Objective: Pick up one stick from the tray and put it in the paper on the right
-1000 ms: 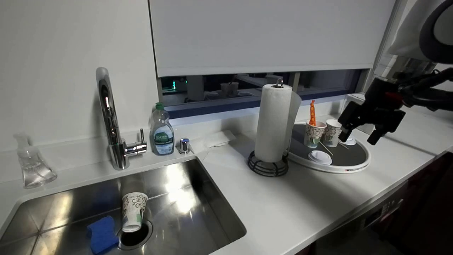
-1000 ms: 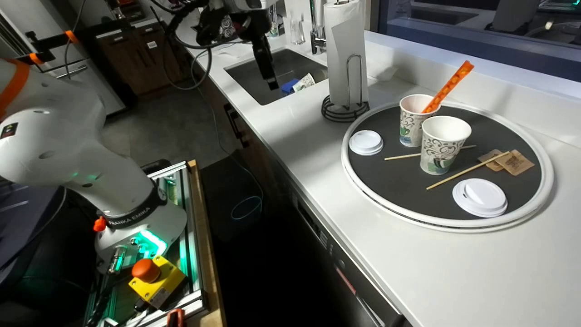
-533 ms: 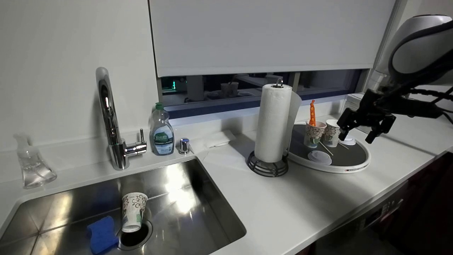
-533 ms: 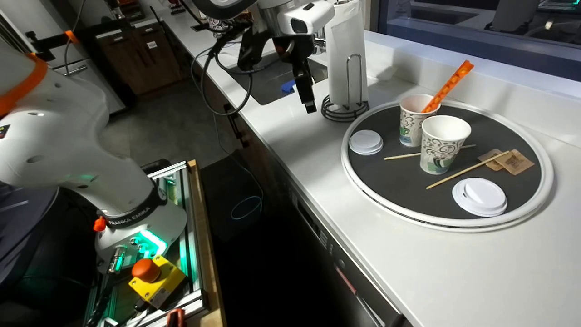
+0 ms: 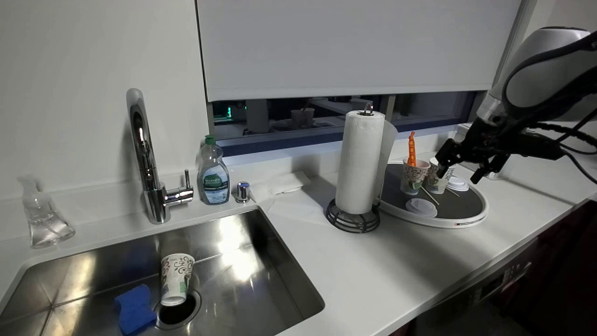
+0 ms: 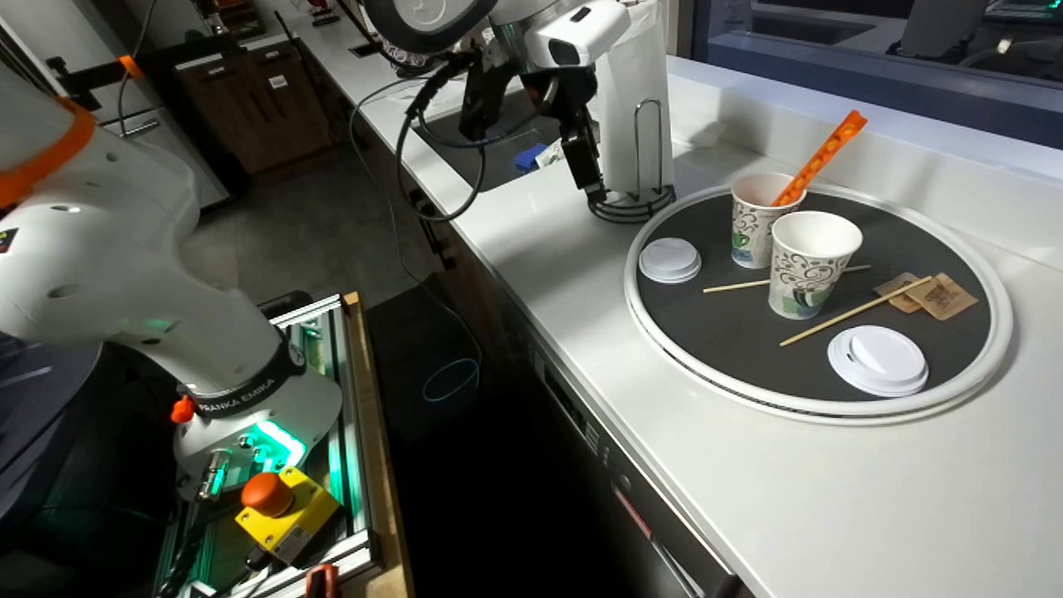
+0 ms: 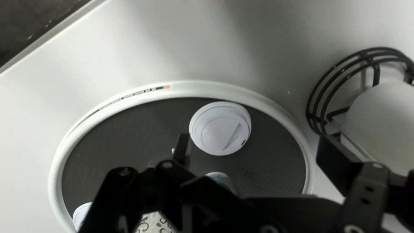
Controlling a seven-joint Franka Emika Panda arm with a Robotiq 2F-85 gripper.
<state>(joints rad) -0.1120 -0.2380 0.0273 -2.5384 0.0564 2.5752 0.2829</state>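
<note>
The round tray (image 6: 635, 291) has a white rim and a dark mat; it also shows in the wrist view (image 7: 58, 165). A thin wooden stick (image 6: 855, 313) lies on it, partly over brown packets. Another stick (image 6: 735, 287) passes behind a paper cup (image 6: 805, 274). Both sticks show in an exterior view (image 5: 429, 196). A low white paper piece (image 5: 293, 182) lies by the wall near the sink. My gripper (image 5: 458, 175) is open with nothing between its fingers. It hangs above the counter by the tray's roll-side edge. In the wrist view my gripper (image 7: 254, 139) spreads over the tray.
A second cup (image 6: 751, 232) on the tray holds an orange strip. White lids (image 6: 668, 260) (image 6: 878, 361) lie on the tray. The paper towel roll (image 5: 361, 163) on a wire stand rises beside the tray. The steel sink (image 5: 280, 280) is beyond it.
In an exterior view the gripper has moved right and down, towards the roll's base and the tray. The wrist has turned and tilted. The gripper stays open. The things on the tray have not moved.
</note>
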